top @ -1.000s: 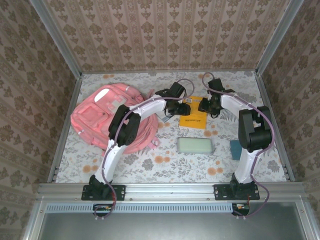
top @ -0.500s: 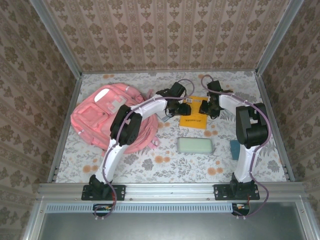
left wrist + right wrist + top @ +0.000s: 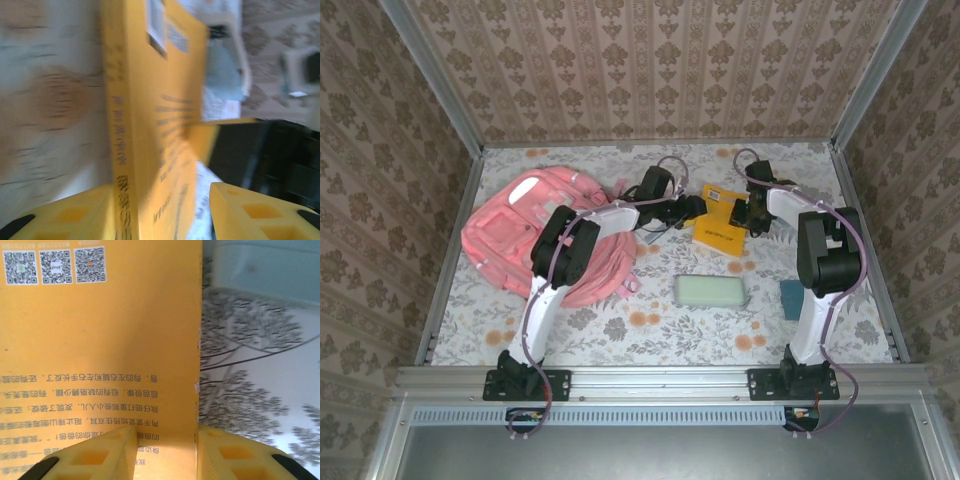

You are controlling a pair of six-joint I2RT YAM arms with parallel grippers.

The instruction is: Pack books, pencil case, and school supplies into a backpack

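Note:
The yellow-orange book [image 3: 720,228] is tilted up off the table between my two grippers. My left gripper [image 3: 687,208] straddles its spine side. In the left wrist view the book [image 3: 150,100] leans on one finger, with a narrow gap to the other, so the left gripper [image 3: 165,215] is open. My right gripper [image 3: 748,212] is at the book's far right corner. In the right wrist view its jaws [image 3: 165,455] stand apart over the back cover [image 3: 100,340], one finger at the book's edge. The pink backpack [image 3: 515,235] lies at the left. The mint pencil case [image 3: 711,291] lies flat in front of the book.
A small teal piece [image 3: 790,298] lies by the right arm's lower link. The left arm reaches across the backpack's right side. Metal frame rails [image 3: 450,250] and patterned walls close in the table on three sides.
The book lay flat; now it is tipped up and has shifted back and to the right. Both grippers moved with it, and the right jaws narrowed a little.

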